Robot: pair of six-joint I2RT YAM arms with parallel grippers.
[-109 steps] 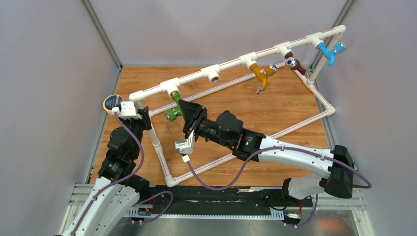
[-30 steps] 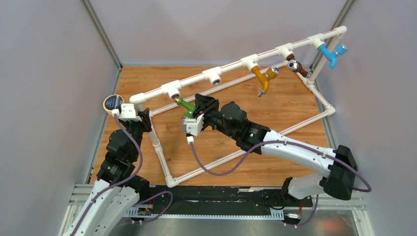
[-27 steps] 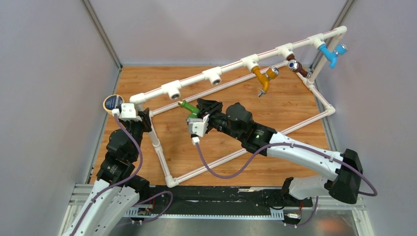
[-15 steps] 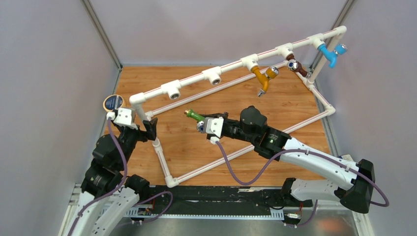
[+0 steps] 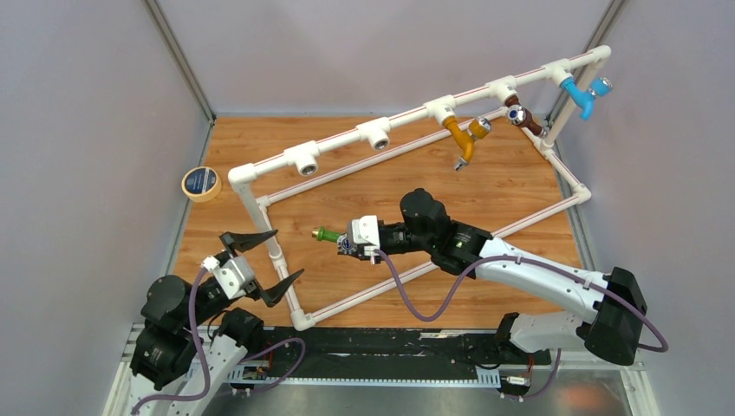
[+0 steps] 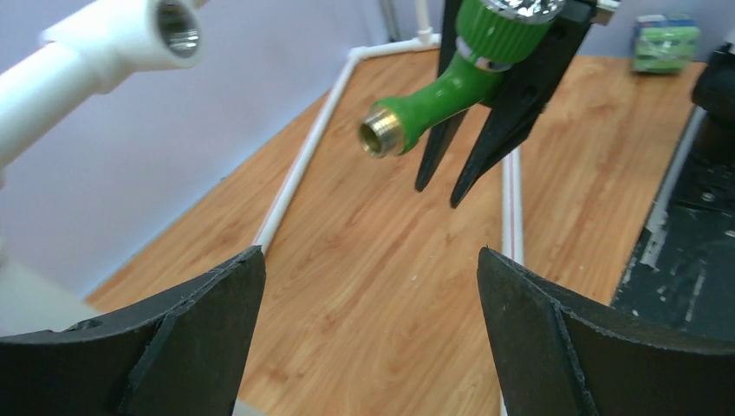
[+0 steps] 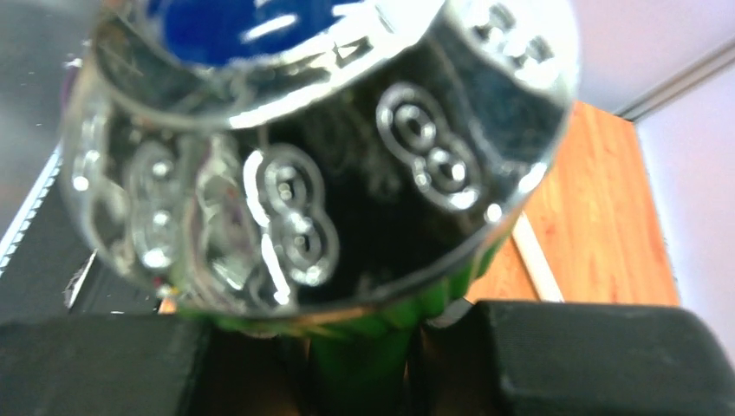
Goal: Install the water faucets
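I see the right claw (image 5: 346, 243) clenched on the green faucet (image 5: 327, 234). It holds the faucet above the wooden tabletop (image 5: 494, 186), inside the white pipe frame (image 5: 407, 119), about in the middle. The faucet lies nearly level, and its brass threaded end points to the left.

In the right wrist view the silvery knob (image 7: 321, 147) with its blue dot fills almost the whole picture. A little of the green body shows below it, between the two black fingers (image 7: 589, 355).

The left claw (image 5: 267, 263) is released, with its fingers spread wide. It hovers at the near left, close to the left bar of the frame and well apart from the faucet. From the left wrist camera the brass end faces this claw, seen above the gap between its fingers.

On the raised far pipe, two white T-fittings (image 5: 304, 159) at the left side show open sockets. To the right of them the orange faucet (image 5: 460, 135), the brown faucet (image 5: 523, 116) and the blue faucet (image 5: 578, 94) sit in their fittings. A roll of tape (image 5: 200, 183) lies on the tabletop at the far left, outside the frame.
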